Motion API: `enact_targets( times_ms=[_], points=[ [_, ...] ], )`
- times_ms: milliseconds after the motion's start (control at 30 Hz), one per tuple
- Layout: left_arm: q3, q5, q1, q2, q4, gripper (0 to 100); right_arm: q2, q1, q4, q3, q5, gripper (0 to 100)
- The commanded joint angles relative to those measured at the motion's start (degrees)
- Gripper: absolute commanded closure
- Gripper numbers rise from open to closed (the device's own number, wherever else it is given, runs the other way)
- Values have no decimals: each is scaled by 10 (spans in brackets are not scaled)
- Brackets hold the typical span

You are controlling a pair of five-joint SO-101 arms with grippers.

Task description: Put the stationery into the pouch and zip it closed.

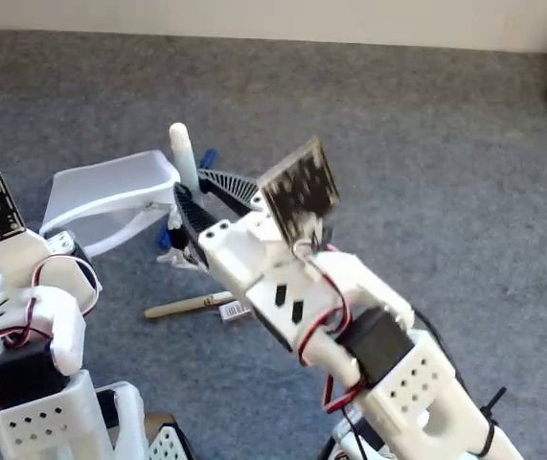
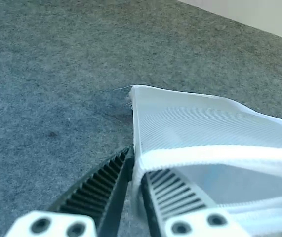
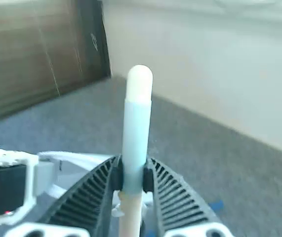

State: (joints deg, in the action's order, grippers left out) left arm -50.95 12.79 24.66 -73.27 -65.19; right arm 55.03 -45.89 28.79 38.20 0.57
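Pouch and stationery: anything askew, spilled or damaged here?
Nothing stands out. The left gripper pinches the pouch edge, the right gripper holds a pen upright beside it, and a pencil lies on the carpet, not yet packed.

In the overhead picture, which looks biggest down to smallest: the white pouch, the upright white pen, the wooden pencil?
Largest: white pouch.
Then wooden pencil and white pen, too alike to rank; the pen is partly hidden in the right hand.

Soft, even daylight; faint shadows
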Motion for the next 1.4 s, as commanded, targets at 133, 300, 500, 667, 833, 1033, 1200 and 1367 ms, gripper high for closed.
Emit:
enact_targets(
  times_ms=[133,300,500,667,833,1033,1200,1367],
  points=[
    [6,7,-12,3,11,986,129,-56,-282,176,2,993],
    [5,7,-11,3,11,986,153,-74,-365,228,2,993],
    [5,6,-12,3,11,986,152,-77,-526,293,2,993],
    [5,6,-12,3,13,986,151,-77,-610,313,4,993],
    [5,6,-12,3,14,986,150,-77,-633,313,5,993],
    [6,5,-12,3,14,986,34,-75,-738,313,3,993],
    [5,4,-11,3,13,986,-81,-77,-837,313,3,993],
    [5,4,-10,3,13,986,-140,-77,-864,312,3,993]
  ],
)
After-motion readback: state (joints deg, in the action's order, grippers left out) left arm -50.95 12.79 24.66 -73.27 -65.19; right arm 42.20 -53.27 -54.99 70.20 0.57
